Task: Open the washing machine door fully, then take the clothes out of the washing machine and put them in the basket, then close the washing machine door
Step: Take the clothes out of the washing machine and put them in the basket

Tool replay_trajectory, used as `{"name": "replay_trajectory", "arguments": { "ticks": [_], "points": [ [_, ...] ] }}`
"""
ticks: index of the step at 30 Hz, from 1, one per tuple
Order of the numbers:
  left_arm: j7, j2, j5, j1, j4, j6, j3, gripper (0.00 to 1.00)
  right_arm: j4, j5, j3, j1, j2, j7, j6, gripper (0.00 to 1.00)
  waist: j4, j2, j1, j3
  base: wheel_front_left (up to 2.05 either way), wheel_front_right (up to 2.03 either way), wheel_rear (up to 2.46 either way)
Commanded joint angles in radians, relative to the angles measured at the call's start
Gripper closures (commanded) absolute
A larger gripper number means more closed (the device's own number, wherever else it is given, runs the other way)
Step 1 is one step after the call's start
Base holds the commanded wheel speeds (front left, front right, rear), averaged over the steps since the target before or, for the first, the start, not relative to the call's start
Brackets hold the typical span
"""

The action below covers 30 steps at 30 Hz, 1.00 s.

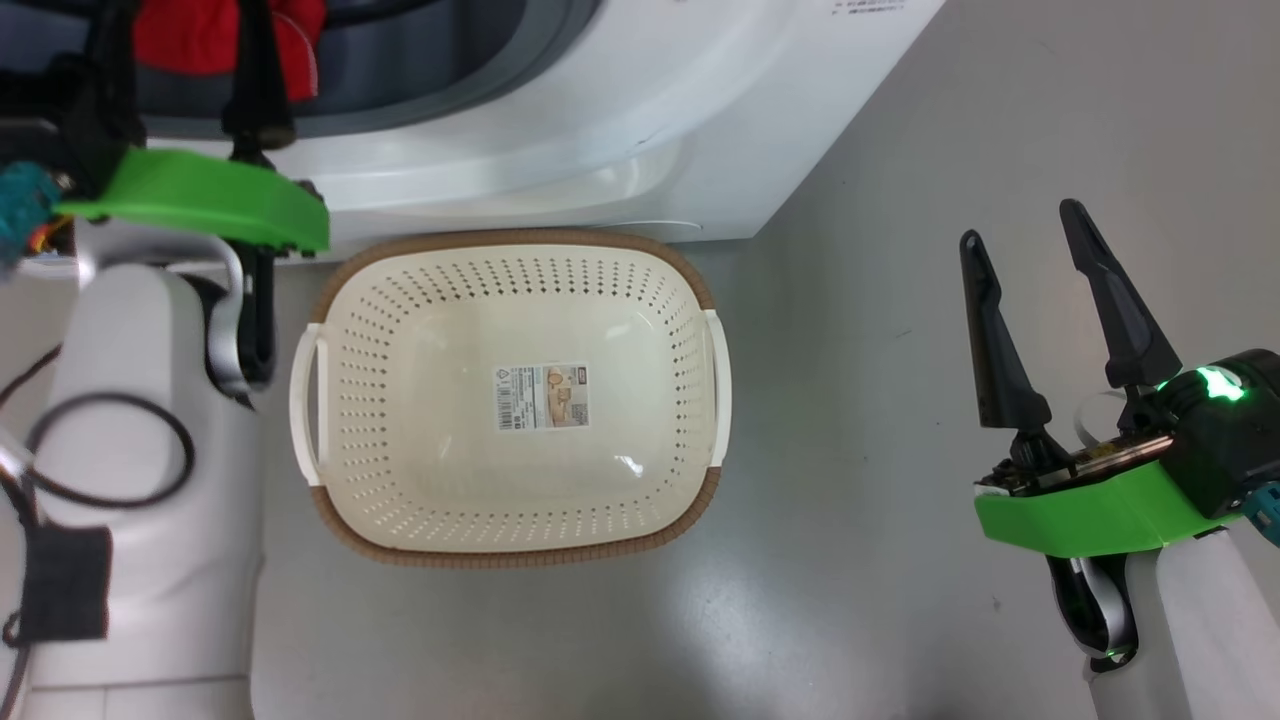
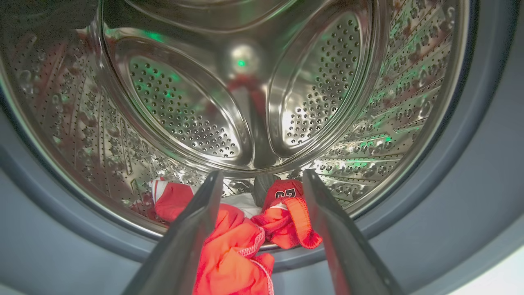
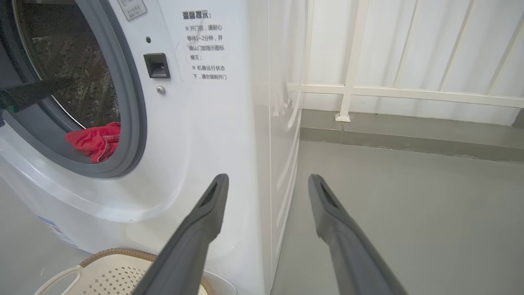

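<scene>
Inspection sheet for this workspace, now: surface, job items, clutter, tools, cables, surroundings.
Surface: grey floor, smooth.
Job's things: washing machine opening uncovered; red clothes at the front lip of the drum; basket on the floor before the machine, holding only its label sticker.
Clutter: nothing seen.
Tools: left tool open, aimed into the drum over the clothes, gripping nothing; right tool open over the floor, empty.
Cables: black cable loop on the left forearm.
Surroundings: white railing beyond the machine.

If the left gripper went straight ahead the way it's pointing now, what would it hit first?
Most likely the red clothes heaped at the front lip of the drum, which the open left gripper straddles in its wrist view. Beyond them is the drum's back wall. Depth is unclear.
</scene>
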Motion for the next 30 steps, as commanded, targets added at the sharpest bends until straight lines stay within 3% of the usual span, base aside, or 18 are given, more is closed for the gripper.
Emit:
{"name": "replay_trajectory", "arguments": {
  "ticks": [1,5,15,21,30],
  "points": [
    [-0.004,0.038,-0.013,-0.023,0.004,-0.009,0.03,0.0,-0.024,-0.007,0.025,-0.005,-0.002,-0.006,0.005,0.0,-0.007,-0.0001,0.0,0.008,0.0,0.0,0.0],
    [0.036,0.057,-0.024,-0.1,0.135,-0.014,0.029,0.0,-0.016,-0.01,0.02,-0.006,-0.002,-0.006,0.005,0.0,-0.013,-0.0001,0.0,0.011,0.0,0.0,0.0],
    [0.183,0.099,0.013,-0.247,0.359,0.032,-0.009,0.0,-0.006,-0.005,0.017,-0.011,-0.002,-0.006,0.005,0.0,-0.025,-0.0001,0.0,0.015,0.0,0.0,0.0],
    [0.256,0.106,0.015,-0.3,0.445,0.054,-0.021,0.0,-0.005,0.003,0.016,-0.013,-0.002,-0.006,0.005,0.0,-0.033,-0.0001,0.0,0.026,0.0,0.0,0.0],
    [0.272,0.116,0.015,-0.335,0.504,0.085,-0.033,0.0,-0.006,0.015,0.016,-0.018,-0.002,-0.006,0.005,0.0,-0.04,-0.0001,0.0,0.041,0.0,0.0,0.0]
  ]
}}
